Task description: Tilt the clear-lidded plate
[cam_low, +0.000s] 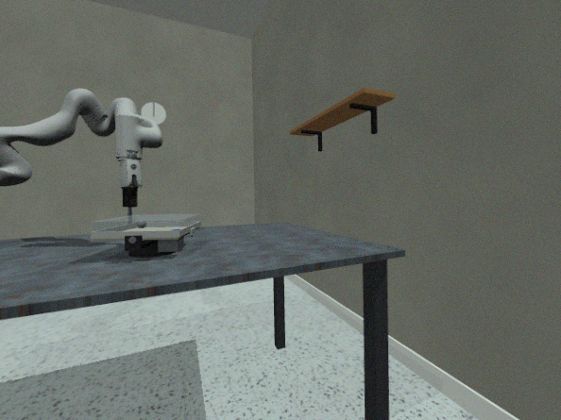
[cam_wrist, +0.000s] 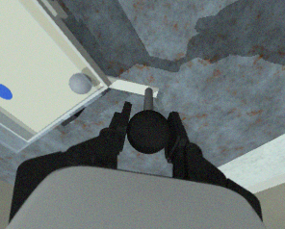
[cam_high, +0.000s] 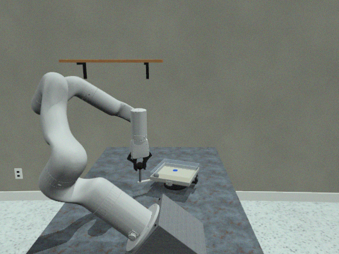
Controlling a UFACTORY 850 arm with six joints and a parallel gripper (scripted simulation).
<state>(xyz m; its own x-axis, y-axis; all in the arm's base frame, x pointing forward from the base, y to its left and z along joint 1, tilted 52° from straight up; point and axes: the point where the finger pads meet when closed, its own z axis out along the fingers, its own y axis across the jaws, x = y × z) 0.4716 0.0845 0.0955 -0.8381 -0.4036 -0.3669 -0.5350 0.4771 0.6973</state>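
Observation:
The clear-lidded plate [cam_high: 175, 173] has a cream floor and sits on a dark pivot base [cam_high: 174, 185] on the table; its near left corner has been raised and is no longer low. A blue printed spot [cam_high: 175, 170] lies near the plate's middle. The steel ball [cam_high: 156, 175] rests in the near left corner, far from the spot; it also shows in the wrist view [cam_wrist: 80, 83]. A thin upright handle with a dark round knob [cam_wrist: 147, 132] stands on a tab at that corner. My gripper [cam_high: 139, 165] is shut on the knob, directly above the handle rod [cam_high: 140, 176].
A wooden shelf [cam_high: 111, 60] on black brackets hangs on the back wall, high above the table. The arm's slanted base block [cam_high: 174, 228] stands at the table's near edge. The table's right edge runs close to the plate.

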